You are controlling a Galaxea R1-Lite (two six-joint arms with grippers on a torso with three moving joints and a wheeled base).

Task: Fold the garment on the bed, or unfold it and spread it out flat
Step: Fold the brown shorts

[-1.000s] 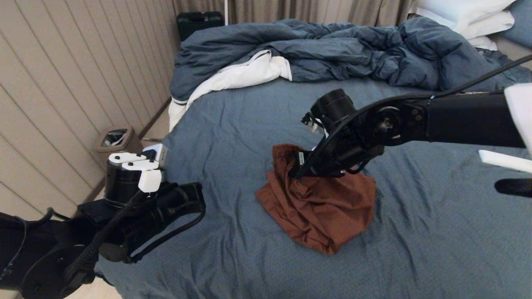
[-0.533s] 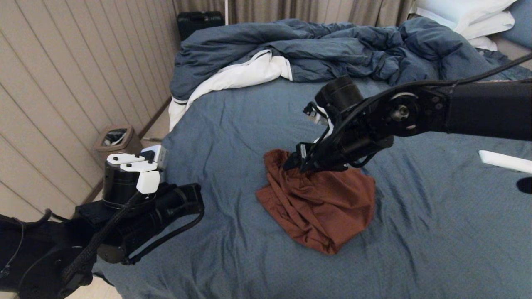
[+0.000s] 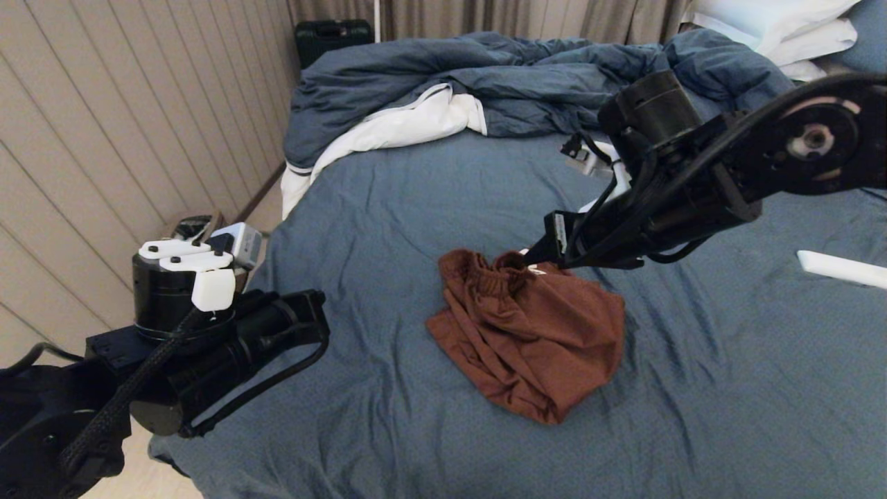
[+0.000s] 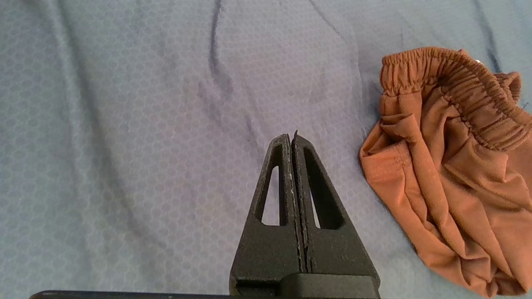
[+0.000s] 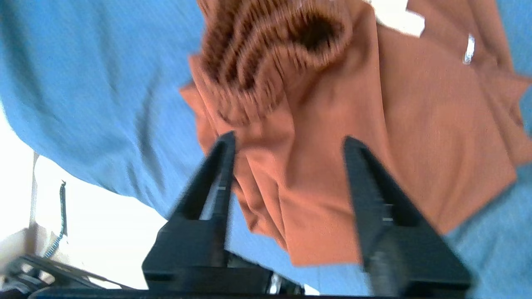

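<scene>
One garment (image 3: 530,333), soft rust-brown with a gathered waistband, lies crumpled on the wrinkled bed (image 3: 388,208). The right gripper (image 5: 286,143) gapes empty above it; the left gripper (image 4: 291,139) is pinched closed, empty.

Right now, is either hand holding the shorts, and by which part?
Nothing is held. The right hand is open above the shorts, near the waistband, with no fabric between its fingers. The left hand is shut on nothing, over the bed.

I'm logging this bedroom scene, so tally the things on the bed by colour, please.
Rust-brown: 1, the shorts
Blue: 2, the duvet and the sheet
White: 2, the pillows and a flat white object at the right edge
Total: 5
</scene>
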